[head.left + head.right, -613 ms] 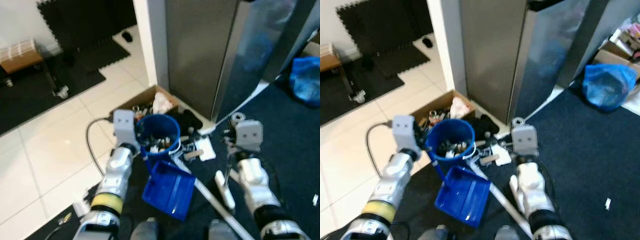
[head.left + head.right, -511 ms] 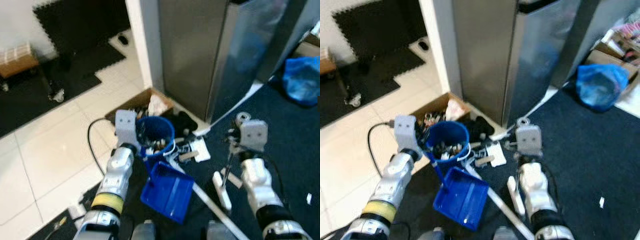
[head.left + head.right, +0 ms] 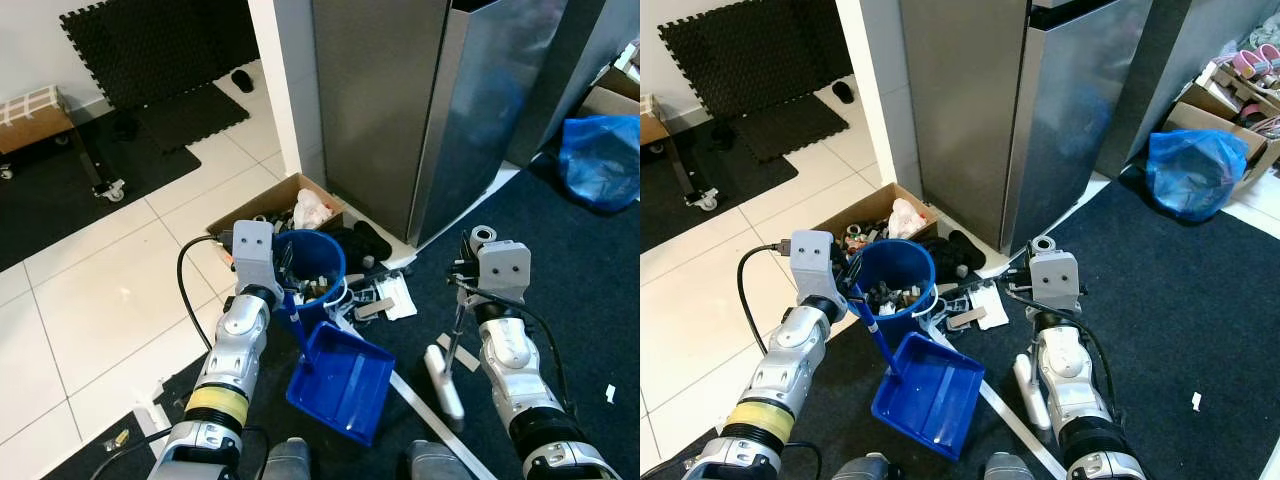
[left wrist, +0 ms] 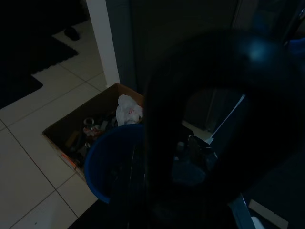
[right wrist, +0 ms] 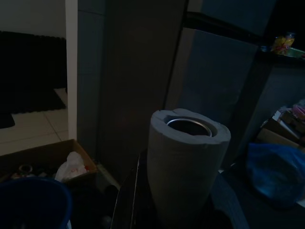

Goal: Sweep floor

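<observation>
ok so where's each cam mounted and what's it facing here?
Left eye: on the head, looking down at bucket, dustpan, both arms.
Right eye: on the head beside it, same scene, plus blue bag.
Left wrist: on left arm, dark, facing the bucket and cardboard box; blurred dustpan handle end up close.
Right wrist: on right arm, dark, facing grey cabinets; broom handle end up close.
Shared: box and bucket show in both wrist views.

blue dustpan [image 3: 343, 377], blue bucket [image 3: 309, 258], dark navy carpet [image 3: 1160, 290], white tiles [image 3: 100, 290]
</observation>
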`<state>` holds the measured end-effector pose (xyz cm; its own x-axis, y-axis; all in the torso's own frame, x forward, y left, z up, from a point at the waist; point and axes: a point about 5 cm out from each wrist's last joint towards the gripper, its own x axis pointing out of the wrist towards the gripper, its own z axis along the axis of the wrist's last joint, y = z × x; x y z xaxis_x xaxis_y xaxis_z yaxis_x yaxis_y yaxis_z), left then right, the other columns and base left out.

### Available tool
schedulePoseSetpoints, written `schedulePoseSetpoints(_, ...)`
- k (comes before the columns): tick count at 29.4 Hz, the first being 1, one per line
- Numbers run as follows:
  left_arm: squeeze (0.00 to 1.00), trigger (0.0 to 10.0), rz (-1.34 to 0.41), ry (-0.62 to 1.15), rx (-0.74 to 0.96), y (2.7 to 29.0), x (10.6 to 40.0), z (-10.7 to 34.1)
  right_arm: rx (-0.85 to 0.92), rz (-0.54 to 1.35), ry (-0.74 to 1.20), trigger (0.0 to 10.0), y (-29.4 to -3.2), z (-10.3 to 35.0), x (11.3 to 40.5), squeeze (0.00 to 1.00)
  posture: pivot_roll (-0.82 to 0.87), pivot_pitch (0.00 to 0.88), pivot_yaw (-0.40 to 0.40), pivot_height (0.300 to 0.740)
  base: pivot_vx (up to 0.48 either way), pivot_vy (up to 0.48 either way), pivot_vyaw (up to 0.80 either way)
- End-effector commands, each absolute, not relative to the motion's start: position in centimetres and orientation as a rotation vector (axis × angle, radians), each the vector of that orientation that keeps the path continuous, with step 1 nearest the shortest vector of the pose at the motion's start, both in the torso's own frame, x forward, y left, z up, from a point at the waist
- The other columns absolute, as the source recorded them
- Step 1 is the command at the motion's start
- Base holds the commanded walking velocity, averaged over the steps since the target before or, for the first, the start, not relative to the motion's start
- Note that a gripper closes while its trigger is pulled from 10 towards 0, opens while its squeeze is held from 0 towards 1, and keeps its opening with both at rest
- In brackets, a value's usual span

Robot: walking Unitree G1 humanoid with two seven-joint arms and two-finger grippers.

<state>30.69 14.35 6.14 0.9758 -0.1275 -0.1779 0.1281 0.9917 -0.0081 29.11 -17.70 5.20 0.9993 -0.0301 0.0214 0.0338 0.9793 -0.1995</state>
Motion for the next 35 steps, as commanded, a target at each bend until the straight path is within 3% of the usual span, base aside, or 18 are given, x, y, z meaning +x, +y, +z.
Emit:
schedulePoseSetpoints(1,0.00,10.0,-0.121,0.144,0.010,14.70,30.99,6.94,-0.202,-0.031,-0.055,10.0,-17.65,5.80,29.34,0.00,-0.06,0.000,0.054,0.740,0.000,-0.356,0.00)
schedulePoseSetpoints(17,0.00,10.0,-0.116,0.145,0.006,14.74,30.91,6.93,-0.201,-0.028,-0.055,10.0,-17.62,5.77,29.27,0.00,-0.06,0.000,0.052,0.740,0.000,-0.387,0.00)
schedulePoseSetpoints(35,0.00,10.0,-0.111,0.136,-0.014,14.81,30.84,7.02,-0.201,-0.028,-0.055,10.0,-17.60,5.77,29.27,0.00,-0.06,0.000,0.050,0.740,0.000,0.000,0.00)
